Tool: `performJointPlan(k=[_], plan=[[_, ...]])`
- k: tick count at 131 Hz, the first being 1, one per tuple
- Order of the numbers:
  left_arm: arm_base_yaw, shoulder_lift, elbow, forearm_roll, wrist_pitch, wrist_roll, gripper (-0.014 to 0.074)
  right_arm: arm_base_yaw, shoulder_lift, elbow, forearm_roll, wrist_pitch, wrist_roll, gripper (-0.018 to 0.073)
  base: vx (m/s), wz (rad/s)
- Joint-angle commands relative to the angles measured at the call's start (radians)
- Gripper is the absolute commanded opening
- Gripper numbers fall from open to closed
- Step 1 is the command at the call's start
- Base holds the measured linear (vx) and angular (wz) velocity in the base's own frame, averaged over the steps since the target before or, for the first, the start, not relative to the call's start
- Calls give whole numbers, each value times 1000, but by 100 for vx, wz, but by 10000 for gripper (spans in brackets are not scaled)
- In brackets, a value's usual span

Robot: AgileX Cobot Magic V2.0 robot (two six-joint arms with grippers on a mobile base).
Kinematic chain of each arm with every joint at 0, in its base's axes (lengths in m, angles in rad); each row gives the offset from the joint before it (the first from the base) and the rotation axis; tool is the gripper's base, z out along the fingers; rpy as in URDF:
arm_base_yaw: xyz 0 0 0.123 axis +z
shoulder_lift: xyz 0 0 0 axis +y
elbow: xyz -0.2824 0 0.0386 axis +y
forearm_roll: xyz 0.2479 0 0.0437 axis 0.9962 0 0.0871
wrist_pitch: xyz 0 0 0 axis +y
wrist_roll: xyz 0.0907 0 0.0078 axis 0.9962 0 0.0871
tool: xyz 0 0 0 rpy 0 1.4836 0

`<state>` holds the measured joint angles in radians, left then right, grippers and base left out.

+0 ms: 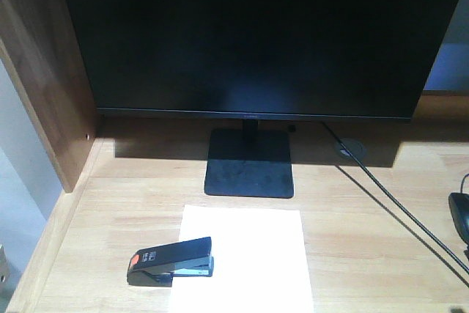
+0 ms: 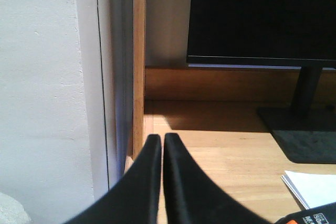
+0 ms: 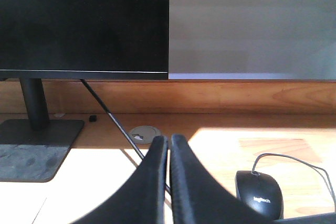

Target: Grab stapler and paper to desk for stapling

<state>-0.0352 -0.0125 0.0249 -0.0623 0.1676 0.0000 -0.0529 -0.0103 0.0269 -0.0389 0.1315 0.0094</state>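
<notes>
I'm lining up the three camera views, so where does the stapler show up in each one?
Front view: stapler at lower left, lying across the paper's left edge.
Left wrist view: only its orange-patched end, bottom right corner.
Right wrist view: not in it.
Shared landmark: the monitor stand base.

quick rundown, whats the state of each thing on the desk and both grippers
stapler: closed, lying flat, front end over the paper's left edge
paper: flat on the desk
monitor: screen dark
mouse: resting on the desk, cable attached
left gripper: shut, empty
right gripper: shut, empty
</notes>
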Motion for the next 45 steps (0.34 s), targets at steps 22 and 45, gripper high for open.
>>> performJointPlan(k=[22,45], plan=[[1,-16,10,-9,-76,-7,-6,-4,-10,5,0,-71,-9,-3,0,0],[1,-16,10,-9,-76,-7,-6,-4,-10,5,0,-71,-9,-3,0,0]])
